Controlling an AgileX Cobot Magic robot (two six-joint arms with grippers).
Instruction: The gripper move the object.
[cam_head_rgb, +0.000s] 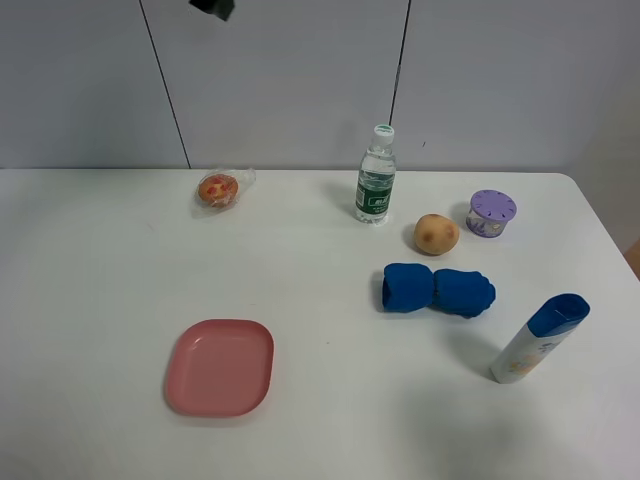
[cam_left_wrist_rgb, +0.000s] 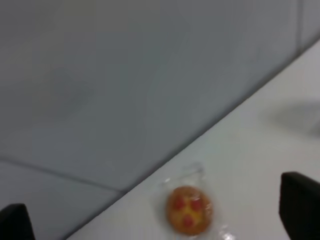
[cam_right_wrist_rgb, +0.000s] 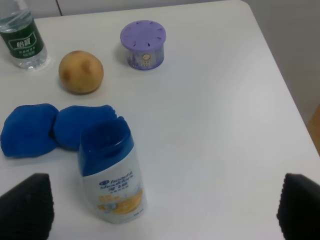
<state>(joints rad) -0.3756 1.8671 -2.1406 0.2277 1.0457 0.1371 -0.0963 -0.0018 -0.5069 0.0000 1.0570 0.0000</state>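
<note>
The object, a small round tan-orange ball with brownish spots (cam_head_rgb: 436, 234), sits on the white table right of a water bottle (cam_head_rgb: 376, 186). It also shows in the right wrist view (cam_right_wrist_rgb: 81, 71). My right gripper (cam_right_wrist_rgb: 162, 207) is open and empty, high above the table's right side, well back from the ball. My left gripper (cam_left_wrist_rgb: 157, 215) is open and empty, raised near the back wall above the wrapped red-spotted pastry (cam_left_wrist_rgb: 189, 210). Only a black bit of the left arm (cam_head_rgb: 212, 7) shows at the top of the exterior view.
A blue cloth (cam_head_rgb: 437, 290) lies just in front of the ball. A purple-lidded jar (cam_head_rgb: 491, 213) stands to its right. A white bottle with a blue cap (cam_head_rgb: 538, 339) stands at the front right. A pink plate (cam_head_rgb: 220, 366) lies at the front left. The wrapped pastry (cam_head_rgb: 219, 189) lies at the back left.
</note>
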